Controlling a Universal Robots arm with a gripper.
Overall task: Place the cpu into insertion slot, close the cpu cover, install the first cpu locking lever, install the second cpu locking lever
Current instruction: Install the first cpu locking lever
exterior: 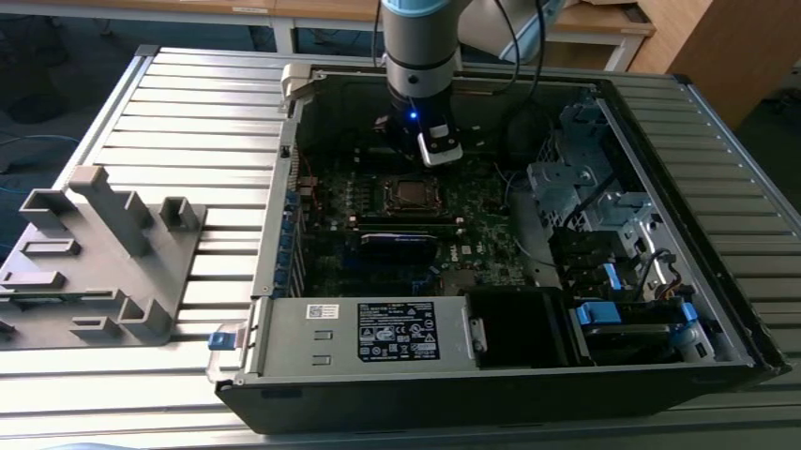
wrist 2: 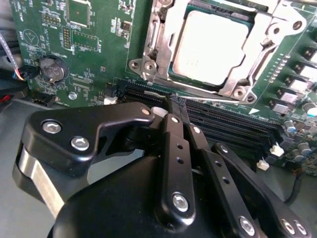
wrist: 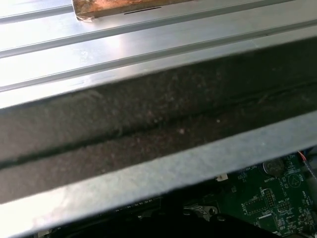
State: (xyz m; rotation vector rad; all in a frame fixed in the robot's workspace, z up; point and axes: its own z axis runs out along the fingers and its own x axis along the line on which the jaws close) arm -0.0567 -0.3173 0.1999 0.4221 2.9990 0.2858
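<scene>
The cpu [wrist 2: 210, 47] sits in its socket, just above the exterior view's middle, with the cpu cover [wrist 2: 262, 47] lying flat around it. Just beside the socket, over the memory slots [wrist 2: 233, 124], hangs the gripper [wrist 2: 177, 101], fingers pressed together and gripping nothing. The open computer case [exterior: 501, 398] rests on a slatted table [exterior: 188, 103].

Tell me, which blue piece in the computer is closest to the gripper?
The long blue-topped card lying mid-board, just past the socket from the gripper; the other blue clips lie much farther off.
</scene>
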